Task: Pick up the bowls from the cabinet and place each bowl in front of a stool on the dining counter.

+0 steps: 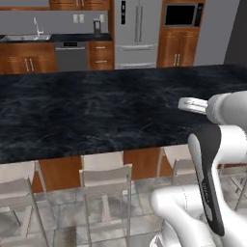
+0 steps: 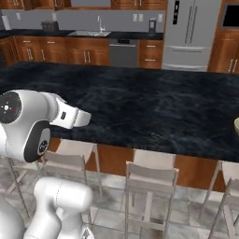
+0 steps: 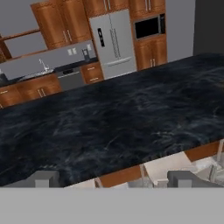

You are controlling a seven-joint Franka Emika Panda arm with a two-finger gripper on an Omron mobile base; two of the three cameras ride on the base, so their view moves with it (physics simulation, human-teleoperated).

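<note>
We see pale stools (image 1: pixel 105 176) left along the black marble table (image 1: pixel 96 111), our claw (image 3: pixel 114 178) spread wide and empty over its near edge, one bowl's rim (image 2: pixel 236 125) far right on the table.

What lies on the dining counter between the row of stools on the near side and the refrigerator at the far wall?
In the left base view, the dining counter is bare black marble from the stools toward the refrigerator; beyond its far edge, the back kitchen shows.
</note>
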